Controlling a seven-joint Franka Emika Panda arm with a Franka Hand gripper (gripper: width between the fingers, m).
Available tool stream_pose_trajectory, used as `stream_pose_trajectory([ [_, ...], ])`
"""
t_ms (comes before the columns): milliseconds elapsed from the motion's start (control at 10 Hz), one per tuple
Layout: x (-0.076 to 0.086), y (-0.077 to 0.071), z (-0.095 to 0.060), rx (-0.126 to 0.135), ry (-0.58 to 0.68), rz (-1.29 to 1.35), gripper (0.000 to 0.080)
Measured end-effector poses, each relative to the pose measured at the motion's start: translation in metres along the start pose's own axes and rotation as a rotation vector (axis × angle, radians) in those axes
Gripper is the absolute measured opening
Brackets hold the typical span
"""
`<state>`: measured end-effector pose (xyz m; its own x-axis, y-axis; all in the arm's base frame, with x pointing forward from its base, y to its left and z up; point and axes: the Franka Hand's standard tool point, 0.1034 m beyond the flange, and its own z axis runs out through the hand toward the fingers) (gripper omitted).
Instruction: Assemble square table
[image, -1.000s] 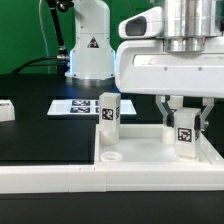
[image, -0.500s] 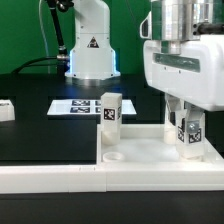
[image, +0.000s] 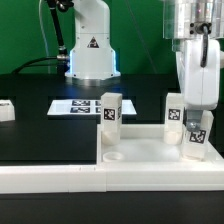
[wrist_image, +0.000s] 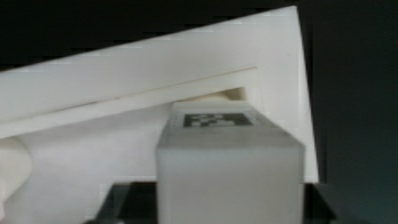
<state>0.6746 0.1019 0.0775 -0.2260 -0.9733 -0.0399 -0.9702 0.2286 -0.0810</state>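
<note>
Jaws of the gripper (image: 195, 135) are clamped on a short white leg (image: 197, 142) with a black-and-white tag, upright over the square top (image: 150, 168) toward the exterior view's right. The top is white and tray-like, with a raised rim and a round socket (image: 110, 157). A second leg (image: 174, 112) stands just beside the held one. A third leg (image: 109, 112) stands at the far corner on the exterior view's left.

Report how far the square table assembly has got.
Looks done: the left leg and the rear right leg stand upright on the square top; how tight, I cannot tell. In hand: the gripper is shut on a third leg, upright at the top's right side. Left: the empty socket near the front, and probably the white piece at the exterior view's left edge, maybe the fourth leg.
</note>
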Motion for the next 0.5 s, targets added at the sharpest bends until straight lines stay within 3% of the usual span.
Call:
stream_pose_trajectory([
  [200, 0.0052, 0.0102, 0.0047, -0.042, 0.034, -0.373, 0.0534],
  [300, 0.0032, 0.0117, 0.0077, -0.049, 0.055, -0.536, 0.0616],
  [500, 0.0025, 0.0116, 0.0078, -0.051, 0.051, -0.676, 0.0639],
])
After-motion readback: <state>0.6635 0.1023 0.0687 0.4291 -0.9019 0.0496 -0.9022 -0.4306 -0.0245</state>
